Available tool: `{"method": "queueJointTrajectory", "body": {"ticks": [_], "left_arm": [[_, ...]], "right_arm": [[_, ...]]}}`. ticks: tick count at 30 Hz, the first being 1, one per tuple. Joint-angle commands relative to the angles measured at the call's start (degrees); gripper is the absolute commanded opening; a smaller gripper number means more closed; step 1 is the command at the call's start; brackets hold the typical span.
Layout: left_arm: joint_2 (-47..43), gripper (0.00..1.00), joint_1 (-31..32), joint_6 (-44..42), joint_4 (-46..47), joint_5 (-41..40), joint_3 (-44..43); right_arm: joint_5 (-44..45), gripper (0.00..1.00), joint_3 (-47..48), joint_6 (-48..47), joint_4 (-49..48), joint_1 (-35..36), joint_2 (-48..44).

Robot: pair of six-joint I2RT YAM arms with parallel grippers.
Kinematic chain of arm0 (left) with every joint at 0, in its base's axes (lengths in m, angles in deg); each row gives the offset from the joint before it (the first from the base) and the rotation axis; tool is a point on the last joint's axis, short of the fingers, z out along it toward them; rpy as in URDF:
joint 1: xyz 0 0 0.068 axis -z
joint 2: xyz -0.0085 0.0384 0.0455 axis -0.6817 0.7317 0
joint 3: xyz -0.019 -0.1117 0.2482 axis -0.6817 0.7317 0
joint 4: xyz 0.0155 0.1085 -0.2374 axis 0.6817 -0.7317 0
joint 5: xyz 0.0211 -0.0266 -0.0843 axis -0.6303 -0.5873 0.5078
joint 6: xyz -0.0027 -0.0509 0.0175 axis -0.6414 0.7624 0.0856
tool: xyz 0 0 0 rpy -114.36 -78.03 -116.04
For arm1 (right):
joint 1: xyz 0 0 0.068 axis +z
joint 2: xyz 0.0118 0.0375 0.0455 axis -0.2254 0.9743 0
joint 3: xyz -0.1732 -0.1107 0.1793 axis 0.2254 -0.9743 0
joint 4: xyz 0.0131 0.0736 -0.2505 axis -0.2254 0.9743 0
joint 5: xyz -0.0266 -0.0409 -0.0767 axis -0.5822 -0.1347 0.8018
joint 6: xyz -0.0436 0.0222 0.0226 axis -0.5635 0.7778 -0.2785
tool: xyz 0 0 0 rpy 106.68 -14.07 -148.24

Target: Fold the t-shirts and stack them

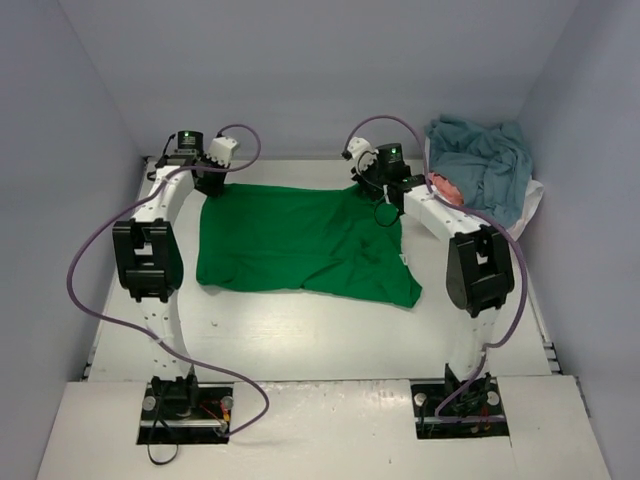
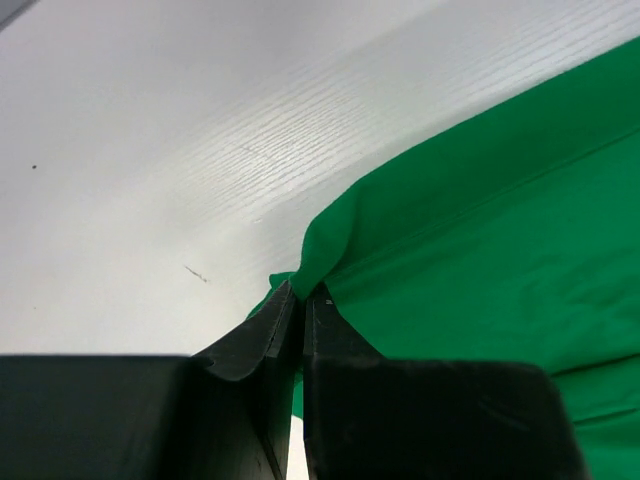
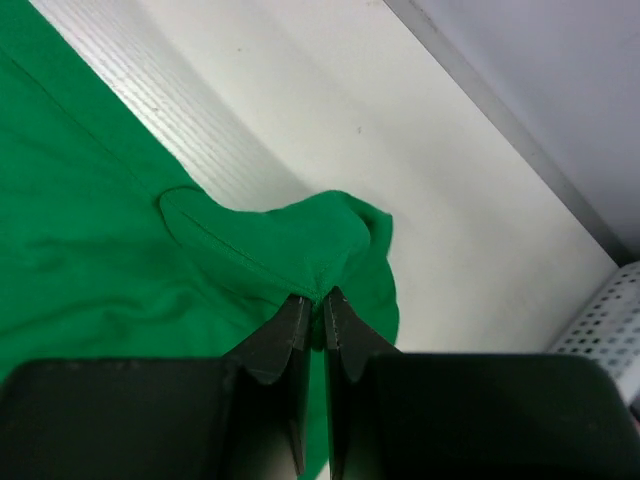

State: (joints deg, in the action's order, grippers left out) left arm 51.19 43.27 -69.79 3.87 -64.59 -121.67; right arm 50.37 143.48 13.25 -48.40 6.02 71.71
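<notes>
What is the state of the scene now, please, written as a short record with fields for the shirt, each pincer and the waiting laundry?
shirt in work: green t-shirt, spread mostly flat on the white table, some wrinkles
left pincer: shut on the shirt's far left corner
right pincer: shut on the shirt's far right corner
waiting laundry: crumpled teal cloth and a bit of pink cloth, heaped at the mesh basket, far right
folded stack: none visible
</notes>
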Motion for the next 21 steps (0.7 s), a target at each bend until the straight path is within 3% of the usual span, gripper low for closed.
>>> {"method": "queueJointTrajectory", "body": {"ticks": [1,14,21], "left_arm": [[-5.58,0.0,-0.03,0.27,1.53,0.95,1.64],[-19.19,0.0,-0.03,-1.84,2.23,2.62,16.85],[-25.97,0.0,-0.03,-2.8,1.97,3.59,23.27]], "right_arm": [[-0.27,0.0,-1.29,-0.67,1.9,1.07,-6.38],[5.79,0.0,-3.5,-6.73,18.07,9.42,-14.04],[17.64,0.0,-7.18,-8.66,23.62,15.48,-17.55]]}}
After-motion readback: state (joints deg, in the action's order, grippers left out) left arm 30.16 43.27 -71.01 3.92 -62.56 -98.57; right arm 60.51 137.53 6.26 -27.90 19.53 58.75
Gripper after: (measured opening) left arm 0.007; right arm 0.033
